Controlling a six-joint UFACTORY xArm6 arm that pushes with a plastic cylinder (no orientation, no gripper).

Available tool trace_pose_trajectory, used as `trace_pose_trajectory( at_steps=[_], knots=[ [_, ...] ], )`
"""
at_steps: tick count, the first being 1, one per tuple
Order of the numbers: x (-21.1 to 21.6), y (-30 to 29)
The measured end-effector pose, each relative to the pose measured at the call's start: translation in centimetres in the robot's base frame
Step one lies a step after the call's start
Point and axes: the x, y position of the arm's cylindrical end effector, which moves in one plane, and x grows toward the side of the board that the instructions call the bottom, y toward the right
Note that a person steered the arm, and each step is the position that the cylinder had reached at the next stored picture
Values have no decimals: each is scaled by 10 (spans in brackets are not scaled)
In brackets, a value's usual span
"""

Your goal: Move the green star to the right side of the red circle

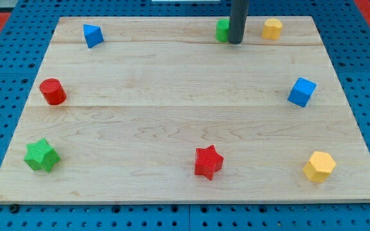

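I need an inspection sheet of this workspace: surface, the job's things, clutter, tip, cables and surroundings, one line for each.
Surface: wooden board, flat, light grain, no marks seen.
Job's things: green star at the view's bottom left; red circle above it, apart from it.
Clutter: blue block top left; green block and yellow block at top; blue cube right; red star bottom middle; yellow hexagon bottom right.
Pincer: none; my tip stands beside the green block's right, far from the green star.
Cables: nothing seen.
Surroundings: blue perforated base around the board.
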Motion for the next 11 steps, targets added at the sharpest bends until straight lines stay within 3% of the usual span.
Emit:
trace_pose_trajectory(
  at_steps=[2, 5, 6, 7, 9, 11],
  knots=[
    [133, -67],
    [323, -278],
    [329, -327],
    [303, -338],
    [261, -319],
    [187, -308]
  ],
)
